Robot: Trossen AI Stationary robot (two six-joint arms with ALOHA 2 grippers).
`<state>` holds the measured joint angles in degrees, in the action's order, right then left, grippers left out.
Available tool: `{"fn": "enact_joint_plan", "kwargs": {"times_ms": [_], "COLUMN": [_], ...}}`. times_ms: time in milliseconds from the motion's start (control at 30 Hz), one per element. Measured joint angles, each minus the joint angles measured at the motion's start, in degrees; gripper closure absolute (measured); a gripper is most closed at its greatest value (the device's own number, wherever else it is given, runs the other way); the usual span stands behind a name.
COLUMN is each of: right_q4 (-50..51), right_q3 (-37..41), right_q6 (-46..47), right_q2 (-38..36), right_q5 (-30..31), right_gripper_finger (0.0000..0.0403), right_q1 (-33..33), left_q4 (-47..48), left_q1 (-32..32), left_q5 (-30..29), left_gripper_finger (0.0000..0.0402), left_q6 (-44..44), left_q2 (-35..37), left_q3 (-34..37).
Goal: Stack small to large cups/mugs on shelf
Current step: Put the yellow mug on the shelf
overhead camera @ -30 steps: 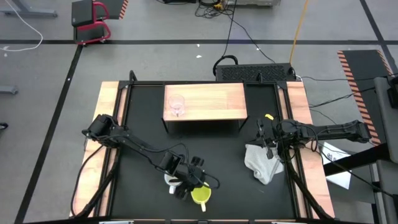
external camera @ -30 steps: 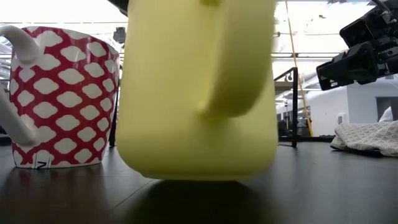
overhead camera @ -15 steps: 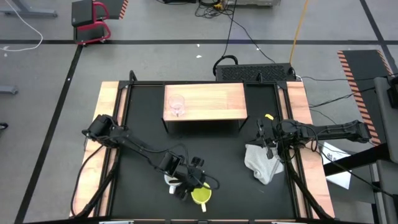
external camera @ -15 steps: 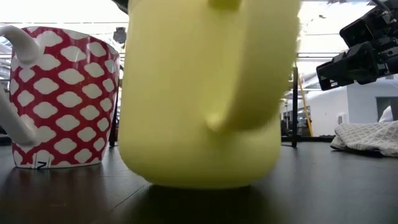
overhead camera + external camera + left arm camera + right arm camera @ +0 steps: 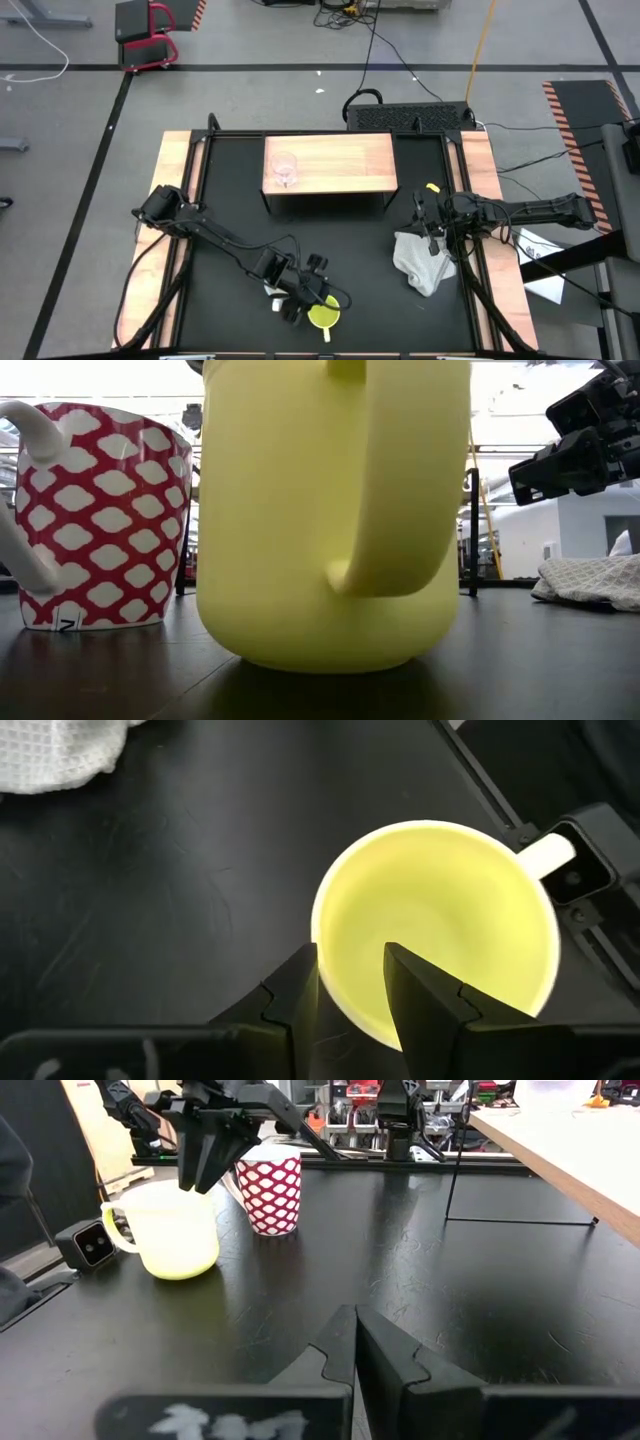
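The yellow mug (image 5: 322, 316) stands upright near the table's near edge, handle (image 5: 400, 480) toward that edge. My left gripper (image 5: 350, 985) is open around its rim from above. The white mug with a red pattern (image 5: 100, 510) stands on its base just left of it, partly under the left arm in the high view. The small glass cup (image 5: 283, 170) stands on the left part of the wooden shelf (image 5: 345, 165) at the far side. My right gripper (image 5: 355, 1330) waits shut at the right side, above the table. My left gripper has let go of the yellow mug but is still astride its rim (image 5: 325, 970), on the side away from the handle. One finger (image 5: 420, 990) is inside the mug and the other (image 5: 295, 995) is outside. The fingers slant down from the far left. The mug is upright, its base seemingly on the tabletop.
A crumpled white cloth (image 5: 420, 262) lies at the right, below my right gripper. A small camera block (image 5: 580, 880) sits at the near edge beside the mug's handle. Wooden boards (image 5: 175, 200) line the table's left and right sides. Open black tabletop lies between the mugs and the shelf.
The yellow mug, tilted with its base just off the table a second ago, has come upright and sunk onto the tabletop and been let go by my left gripper. It has also come slightly nearer the near edge.
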<state>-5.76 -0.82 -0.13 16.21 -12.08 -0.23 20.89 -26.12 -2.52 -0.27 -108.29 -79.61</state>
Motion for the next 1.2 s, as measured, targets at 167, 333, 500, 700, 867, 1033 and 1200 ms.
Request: {"fn": "enact_joint_plan", "kwargs": {"times_ms": [167, 333, 500, 700, 867, 1033, 1200], "right_q4": [0.0, 0.0, 0.0, 0.0, 0.0, 0.0, 0.02], "right_q3": [0.0, 0.0, -0.01, 0.0, 0.0, -0.01, -0.02], "right_q6": [0.56, 0.56, 0.56, 0.56, 0.56, 0.57, 0.56], "right_q2": [0.0, 0.0, 0.0, 0.0, 0.0, 0.0, 0.0], "right_q5": [0.0, 0.0, 0.0, 0.0, 0.0, 0.0, 0.0], "right_gripper_finger": [0.0403, 0.0403, 0.0403, 0.0403, 0.0403, 0.0403, 0.0403], "right_q1": [0.02, 0.01, 0.01, 0.0, 0.02, 0.01, 0.0], "left_q4": [0.45, 1.61, 3.08, 2.97, 2.95, 2.91, 2.33], "left_q1": [0.39, 0.45, 0.43, 0.44, 0.43, 0.44, 0.43], "left_q5": [-0.55, -0.44, 0.28, 0.34, 0.39, 0.77, 1.71], "left_gripper_finger": [0.0282, 0.0282, 0.0282, 0.0282, 0.0282, 0.0282, 0.0282], "left_q6": [-0.22, -0.27, -0.84, -1.22, -1.23, -1.14, -1.12], "left_q2": [0.0, -0.02, -0.04, -0.04, -0.04, -0.04, -0.04], "left_q3": [0.0, 0.0, 0.0, 0.0, 0.0, 0.0, 0.0]}}
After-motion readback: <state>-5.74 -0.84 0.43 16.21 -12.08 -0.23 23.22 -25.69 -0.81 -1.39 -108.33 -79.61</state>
